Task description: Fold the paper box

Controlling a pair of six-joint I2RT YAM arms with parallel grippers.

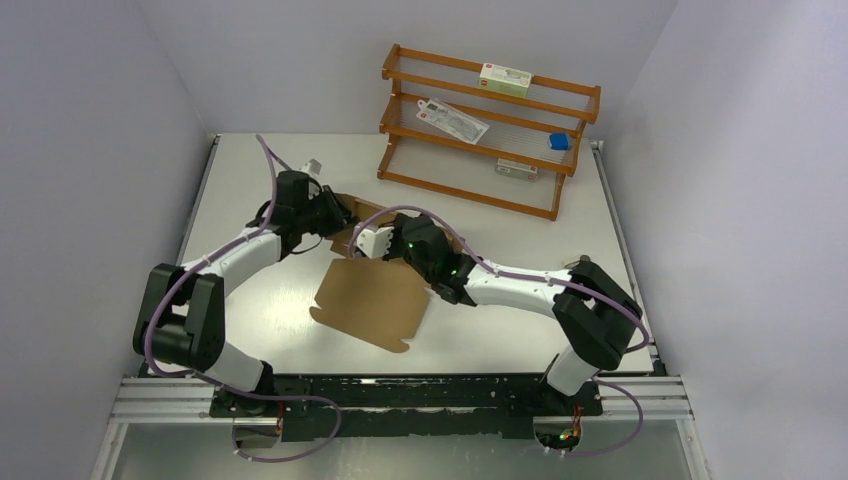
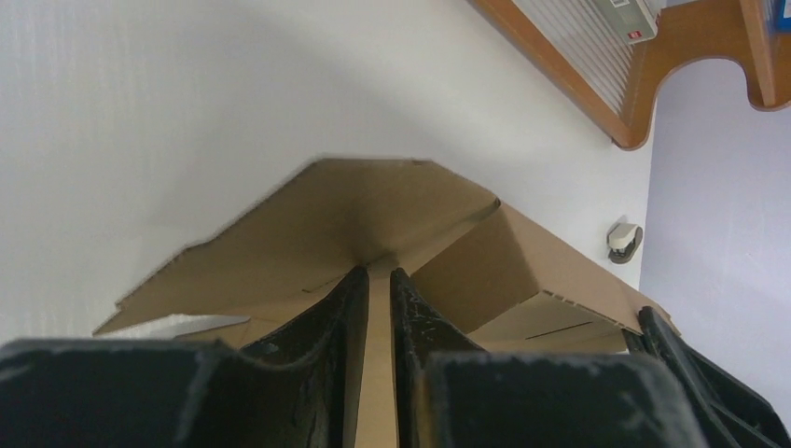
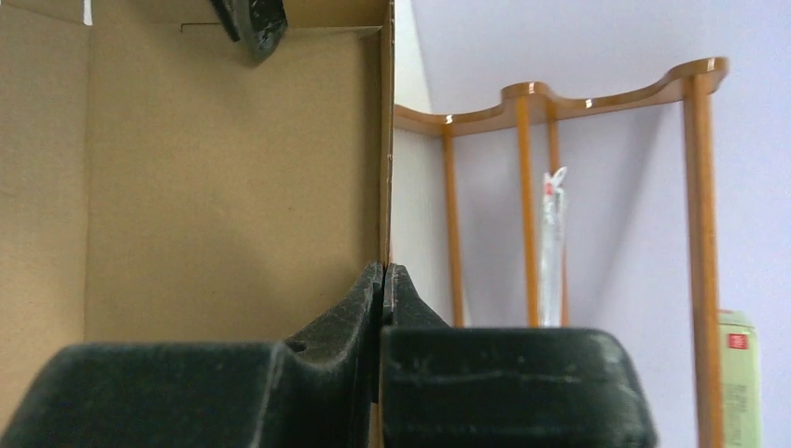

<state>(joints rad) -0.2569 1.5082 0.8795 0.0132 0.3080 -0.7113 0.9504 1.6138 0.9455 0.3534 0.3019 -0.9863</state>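
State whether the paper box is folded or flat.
Partly folded: the paper box has its near panel spread, far flaps raised, pinched by right claw.

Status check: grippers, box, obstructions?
Left gripper slightly open at the paper box flap. Right gripper shut on a raised wall edge. Near panel lies flat. Rack stands apart.

no legible txt, carton (image 1: 505, 78) print too small
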